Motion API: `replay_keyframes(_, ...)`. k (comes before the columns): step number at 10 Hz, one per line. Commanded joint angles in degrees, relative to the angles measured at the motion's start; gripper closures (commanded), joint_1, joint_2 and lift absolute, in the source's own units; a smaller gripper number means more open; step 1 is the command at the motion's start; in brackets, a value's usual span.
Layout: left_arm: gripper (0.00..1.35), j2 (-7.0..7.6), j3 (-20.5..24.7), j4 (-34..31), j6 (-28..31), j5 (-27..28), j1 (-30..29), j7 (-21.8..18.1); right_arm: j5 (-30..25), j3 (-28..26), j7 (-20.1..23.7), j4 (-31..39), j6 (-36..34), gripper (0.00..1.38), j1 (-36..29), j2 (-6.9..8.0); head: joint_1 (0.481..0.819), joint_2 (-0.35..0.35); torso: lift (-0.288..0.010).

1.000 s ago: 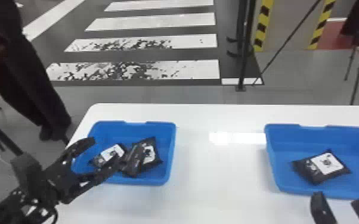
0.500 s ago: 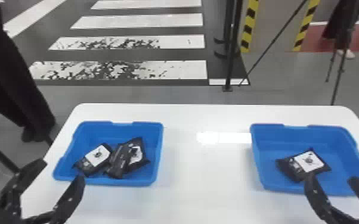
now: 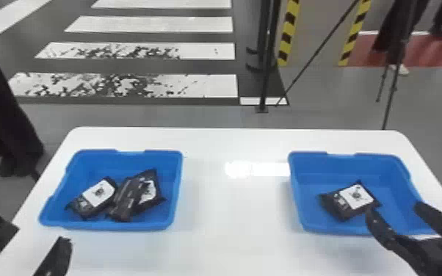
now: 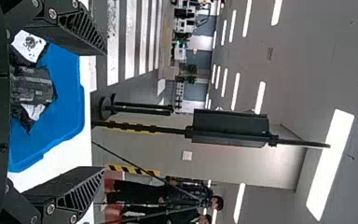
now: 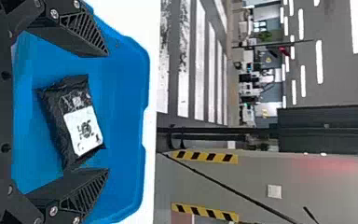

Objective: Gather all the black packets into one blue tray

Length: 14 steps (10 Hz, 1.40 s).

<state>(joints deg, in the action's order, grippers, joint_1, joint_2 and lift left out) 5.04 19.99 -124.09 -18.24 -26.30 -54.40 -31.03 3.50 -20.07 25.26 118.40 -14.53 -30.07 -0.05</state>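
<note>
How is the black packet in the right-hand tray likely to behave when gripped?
The black packet looks like a soft, wrinkled pouch, so it may give when squeezed. Lying flat in the tray, it seems unlikely to roll.

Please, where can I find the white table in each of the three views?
Head view: the white table is in the lower half, under the left tray and right tray.
Left wrist view: a white strip beside the left tray.
Right wrist view: a white band beside the right tray.
Shared landmark: the crosswalk, beyond the table.
</note>
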Motion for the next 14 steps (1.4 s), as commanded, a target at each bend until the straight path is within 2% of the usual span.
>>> replay_keyframes(1, 0.16, 0.59, -0.91, -0.01, 0.66, -0.43, 0.26, 0.0, -3.73, -2.21, 2.16, -2.59, -6.0, 0.15, 5.46, -0.12, 0.695, -0.014, -0.11)
replay_keyframes(3, 0.17, 0.76, -1.25, -0.01, 1.51, -0.43, 0.68, 0.0, -5.1, -1.64, 4.27, -5.69, -11.48, 0.15, 9.96, -1.35, 0.695, -0.075, -0.11)
replay_keyframes(6, 0.17, 1.2, -1.93, 0.13, 2.63, -0.55, 1.52, -0.08, -4.3, 0.65, 5.94, -12.3, -15.42, 0.15, 16.71, -3.99, 0.695, -0.066, -0.11)
replay_keyframes(10, 0.17, 2.08, -3.42, 1.12, 3.47, -1.69, 2.65, -0.17, -4.42, 4.88, 8.14, -24.81, -18.93, 0.15, 25.15, -7.94, 0.695, -0.058, -0.11)
replay_keyframes(11, 0.17, 2.34, -3.99, 1.54, 3.47, -2.15, 3.07, -0.35, -5.1, 4.99, 8.23, -27.2, -18.93, 0.15, 26.7, -8.21, 0.695, -0.051, -0.11)
replay_keyframes(13, 0.18, 2.52, -4.33, 1.96, 3.62, -2.72, 3.21, -0.52, -8.42, 4.53, 8.23, -27.34, -21.75, 0.15, 27.82, -8.56, 0.695, -0.063, -0.11)
replay_keyframes(14, 0.18, 2.52, -4.33, 2.1, 3.76, -2.72, 3.49, -0.79, -9.56, 4.53, 8.49, -27.49, -23.43, 0.26, 28.38, -8.73, 0.695, -0.07, -0.11)
